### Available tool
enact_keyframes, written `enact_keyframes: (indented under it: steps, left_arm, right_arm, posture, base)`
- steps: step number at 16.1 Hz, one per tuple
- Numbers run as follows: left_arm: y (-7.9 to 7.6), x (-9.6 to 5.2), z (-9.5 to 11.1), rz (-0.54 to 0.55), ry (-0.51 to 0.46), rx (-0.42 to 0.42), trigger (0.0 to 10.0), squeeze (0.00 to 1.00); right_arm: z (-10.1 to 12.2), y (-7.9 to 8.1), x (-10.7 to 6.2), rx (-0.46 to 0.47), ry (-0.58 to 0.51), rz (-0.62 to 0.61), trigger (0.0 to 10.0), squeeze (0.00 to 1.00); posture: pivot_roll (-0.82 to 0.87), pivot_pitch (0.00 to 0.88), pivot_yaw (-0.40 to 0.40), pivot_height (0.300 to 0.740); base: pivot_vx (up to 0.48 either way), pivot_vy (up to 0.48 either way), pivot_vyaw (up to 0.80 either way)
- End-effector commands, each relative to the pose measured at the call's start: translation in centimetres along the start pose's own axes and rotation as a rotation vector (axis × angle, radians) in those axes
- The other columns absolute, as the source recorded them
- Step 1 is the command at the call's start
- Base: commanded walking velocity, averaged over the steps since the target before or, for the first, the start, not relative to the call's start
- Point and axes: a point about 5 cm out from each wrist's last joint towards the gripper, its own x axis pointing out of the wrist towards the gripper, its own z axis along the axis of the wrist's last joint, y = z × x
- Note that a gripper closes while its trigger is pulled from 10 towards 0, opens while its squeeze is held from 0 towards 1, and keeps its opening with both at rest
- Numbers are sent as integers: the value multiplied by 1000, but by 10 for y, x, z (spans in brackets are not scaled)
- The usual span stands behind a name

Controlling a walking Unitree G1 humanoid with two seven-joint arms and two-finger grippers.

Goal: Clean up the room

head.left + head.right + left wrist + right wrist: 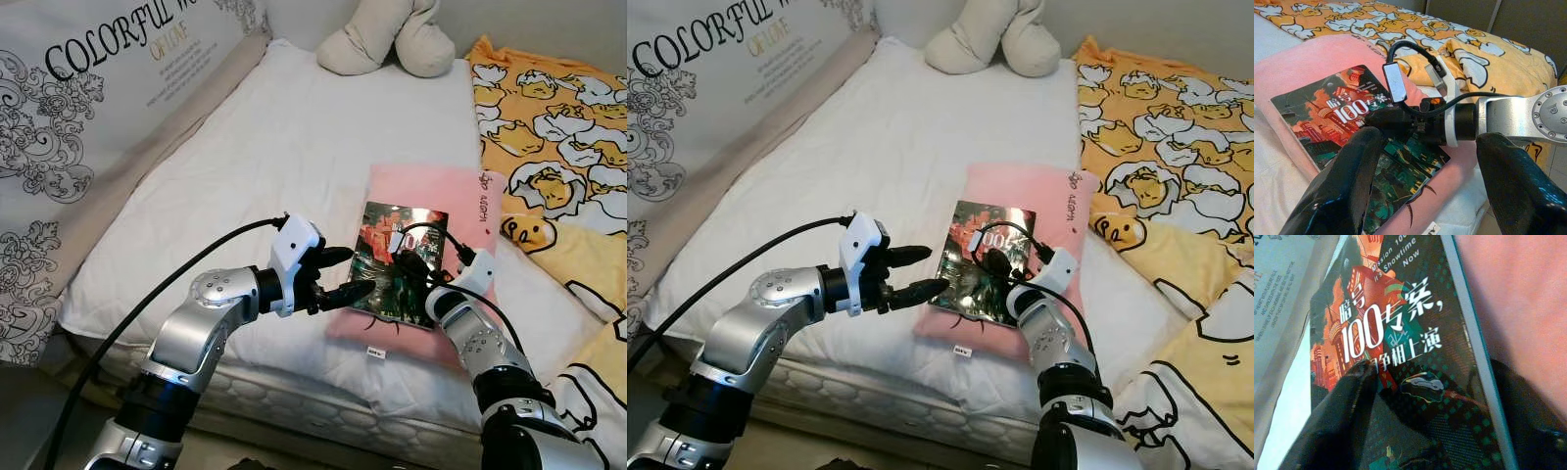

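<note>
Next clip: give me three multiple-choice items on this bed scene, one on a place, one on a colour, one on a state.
1. Where does the magazine lie?
A. on the pink pillow
B. on the floor
C. on the yellow blanket

2. What colour is the blanket with the egg cartoons?
A. blue
B. yellow
C. green

3. How do the left hand's fingers stand?
A. clamped on the magazine
B. spread apart, holding nothing
C. gripping the plush toy

Answers:
1 A: the pink pillow shows around its edges.
2 B: yellow-orange print.
3 B: a gap shows between the black fingers, beside the magazine's edge, while the right hand rests on the cover.
</note>
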Motion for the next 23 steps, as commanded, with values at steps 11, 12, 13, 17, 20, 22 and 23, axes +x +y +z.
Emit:
enact_keyframes:
  steps: [11,12,13,17,20,22,23]
  left_arm:
    - [17,10,-7,133,3,-16,10000,0]
    - [27,11,-11,229,0,-33,10000,0]
    - [32,11,-14,285,2,-36,10000,0]
    - [53,13,-14,533,-13,-17,10000,0]
    - [59,17,-15,592,-28,-25,10000,0]
    - [58,20,-17,592,-27,-21,10000,0]
    - [59,21,-18,598,-30,-20,10000,0]
  right_arm:
    - [-8,13,-8,-58,-50,69,0,0]
    - [-3,18,-11,-86,-90,89,0,0]
    - [0,23,-13,-106,-114,106,0,0]
    - [23,53,-27,-282,-292,189,0,0]
    - [40,66,-41,-483,-449,170,0,0]
    - [42,66,-50,-580,-511,133,0,0]
    - [42,63,-53,-605,-531,107,0,0]
  posture:
    - [51,0,27,740]
    - [46,0,27,740]
    - [41,0,28,740]
    - [29,0,34,740]
    - [14,0,45,740]
    - [9,0,51,740]
    - [8,0,53,740]
  base:
    - [0,0,0]
    - [0,0,0]
    - [0,0,0]
    - [0,0,0]
    - [0,0,0]
    - [0,0,0]
    - [0,0,0]
